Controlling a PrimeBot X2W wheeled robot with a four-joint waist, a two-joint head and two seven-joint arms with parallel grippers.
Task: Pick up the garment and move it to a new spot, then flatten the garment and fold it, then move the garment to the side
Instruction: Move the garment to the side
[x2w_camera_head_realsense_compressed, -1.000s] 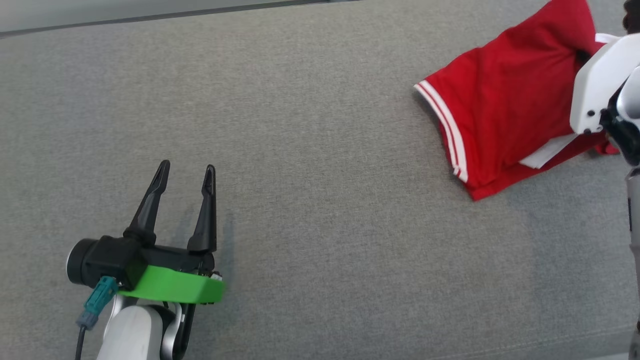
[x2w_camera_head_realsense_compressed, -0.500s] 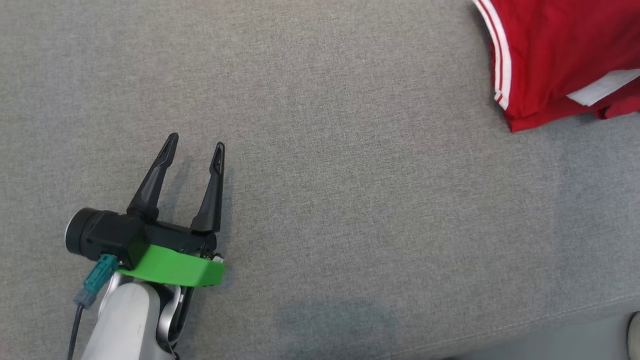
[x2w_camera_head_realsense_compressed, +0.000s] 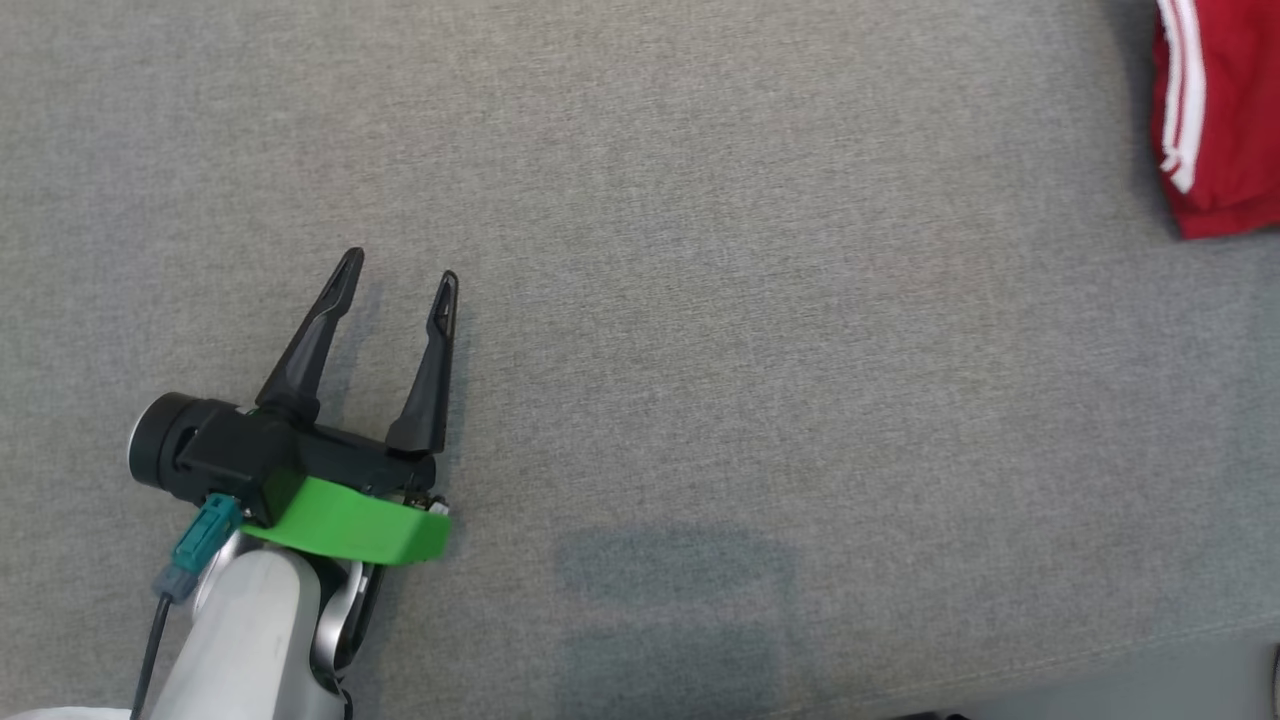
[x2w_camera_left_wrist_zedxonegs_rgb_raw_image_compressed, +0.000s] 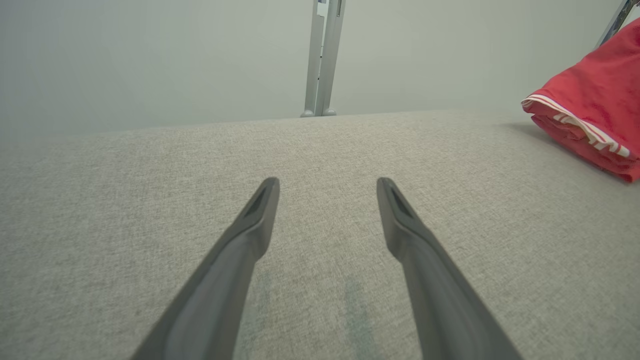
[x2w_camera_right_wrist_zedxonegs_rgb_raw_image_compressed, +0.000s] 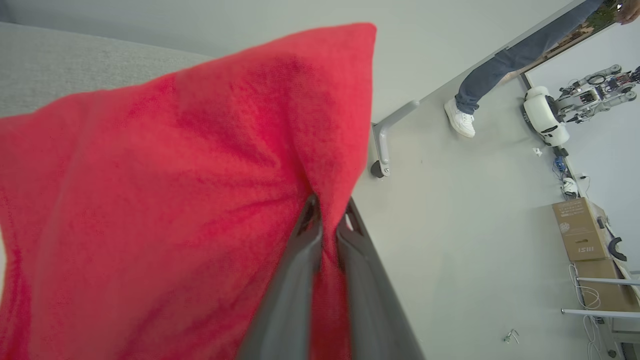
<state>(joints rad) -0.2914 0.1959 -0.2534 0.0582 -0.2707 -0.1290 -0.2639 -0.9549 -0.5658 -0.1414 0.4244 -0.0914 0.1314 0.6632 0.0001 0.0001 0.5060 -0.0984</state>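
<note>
Left tool (x2w_camera_head_realsense_compressed: 400, 267): low over the grey fabric-covered bench (x2w_camera_head_realsense_compressed: 700, 300), near the robot's own left front. Fingers spread wide, nothing between them, bare cloth surface under and ahead of the tips. Left wrist view confirms this: left tool (x2w_camera_left_wrist_zedxonegs_rgb_raw_image_compressed: 327, 182) gaping, bench top running away to its far edge, a grey metal post (x2w_camera_left_wrist_zedxonegs_rgb_raw_image_compressed: 320, 55) standing beyond.

Red garment (x2w_camera_head_realsense_compressed: 1215, 120): far over on the robot's right, at the upper right edge of the head view, well apart from the left tool. White stripes run along its near hem. From the left wrist, the red garment (x2w_camera_left_wrist_zedxonegs_rgb_raw_image_compressed: 595, 100) sits off to the right; the striped hem lies folded on the bench, and the cloth rises toward the upper corner.

Right tool (x2w_camera_right_wrist_zedxonegs_rgb_raw_image_compressed: 330, 202): fingers pressed together, pinching a fold of the red garment (x2w_camera_right_wrist_zedxonegs_rgb_raw_image_compressed: 175, 200). The cloth bunches at the fingertips and spreads left across that view.

Beyond it, pale floor (x2w_camera_right_wrist_zedxonegs_rgb_raw_image_compressed: 450, 225); a person's leg in jeans with a white shoe (x2w_camera_right_wrist_zedxonegs_rgb_raw_image_compressed: 461, 117); a cardboard box (x2w_camera_right_wrist_zedxonegs_rgb_raw_image_compressed: 580, 230); another robot (x2w_camera_right_wrist_zedxonegs_rgb_raw_image_compressed: 547, 117) parked near the wall.
</note>
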